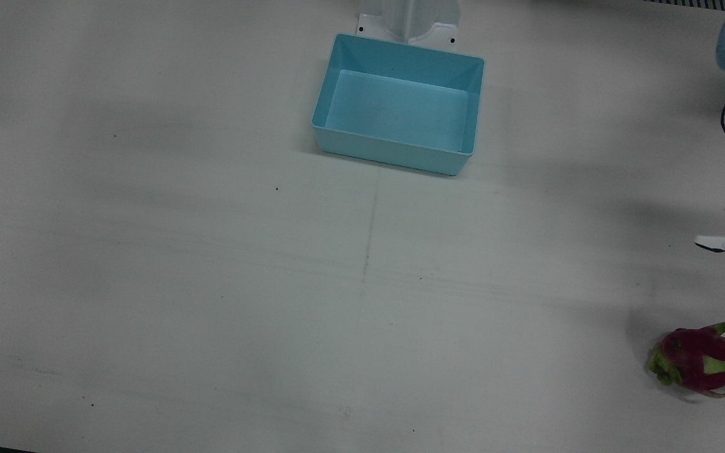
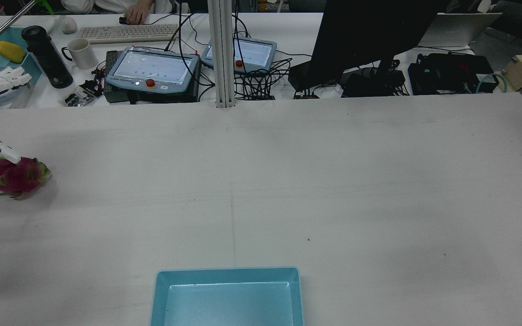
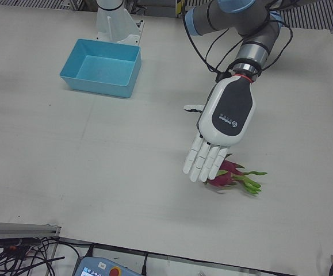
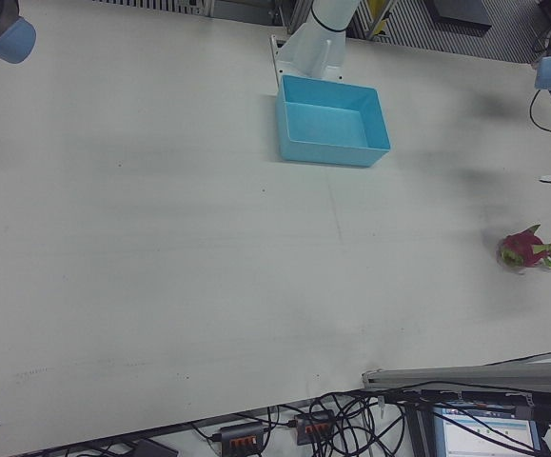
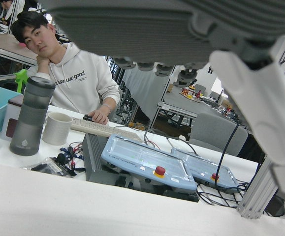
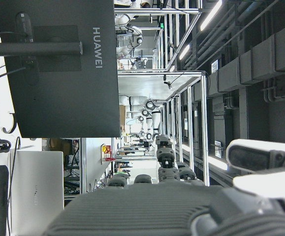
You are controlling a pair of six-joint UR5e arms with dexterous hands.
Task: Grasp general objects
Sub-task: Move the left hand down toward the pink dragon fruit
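Lies near the table's left-arm edge, well apart from the blue bin [image 3: 101, 68]: a dragon fruit [image 3: 228, 177], likely firm, smooth-skinned, moderately heavy, with floppy green scales. Hovers above it, fingers [image 3: 203, 159] extended and empty: left hand [image 3: 221, 129]. Best wrapped around the round pink body, not the scales.

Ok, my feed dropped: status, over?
Left hand open, above dragon fruit. Right hand holds nothing, off the table views. Blue bin empty; nothing in the way.
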